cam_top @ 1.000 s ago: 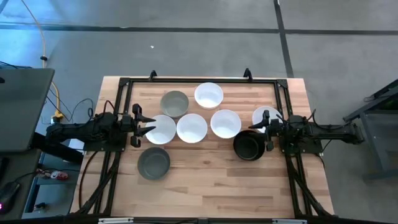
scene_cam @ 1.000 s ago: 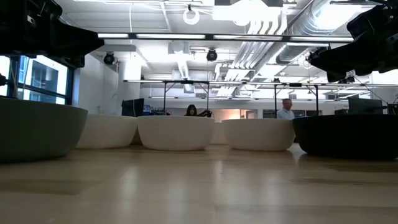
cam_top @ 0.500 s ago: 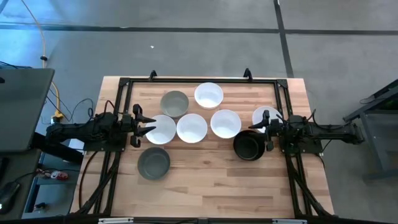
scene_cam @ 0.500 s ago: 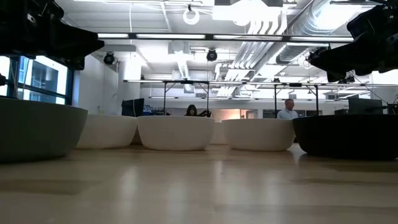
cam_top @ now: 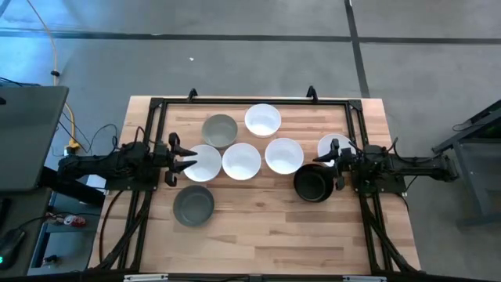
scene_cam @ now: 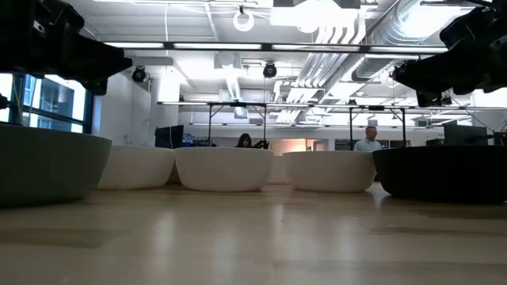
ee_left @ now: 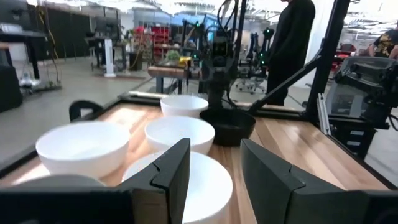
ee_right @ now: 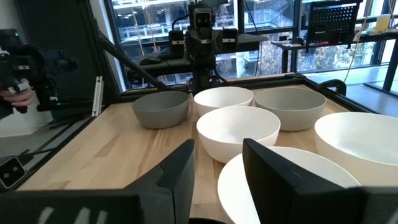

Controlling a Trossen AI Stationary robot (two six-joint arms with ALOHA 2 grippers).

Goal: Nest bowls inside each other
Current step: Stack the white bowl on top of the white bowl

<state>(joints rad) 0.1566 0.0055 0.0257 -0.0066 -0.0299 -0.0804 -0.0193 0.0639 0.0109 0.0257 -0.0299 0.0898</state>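
Eight bowls rest upright on their bases on the wooden table [cam_top: 266, 227]. Five are white [cam_top: 202, 163] [cam_top: 241, 161] [cam_top: 284, 155] [cam_top: 263, 120] [cam_top: 330, 144], two are grey [cam_top: 220, 130] [cam_top: 193, 204] and one is black [cam_top: 311, 186]. My left gripper [cam_top: 186, 157] is open and hovers over the left rim of the leftmost white bowl [ee_left: 208, 186]. My right gripper [cam_top: 335, 164] is open and hovers between the black bowl and the rightmost white bowl. Its wrist view [ee_right: 217, 177] looks across the row of bowls [ee_right: 238, 130].
A black metal frame [cam_top: 250, 100] runs along the table's far edge and both sides. Bare wood lies along the near half of the table [cam_top: 266, 235]. A large dark panel sits off the table's left. A person [ee_left: 292, 43] stands beyond the table.
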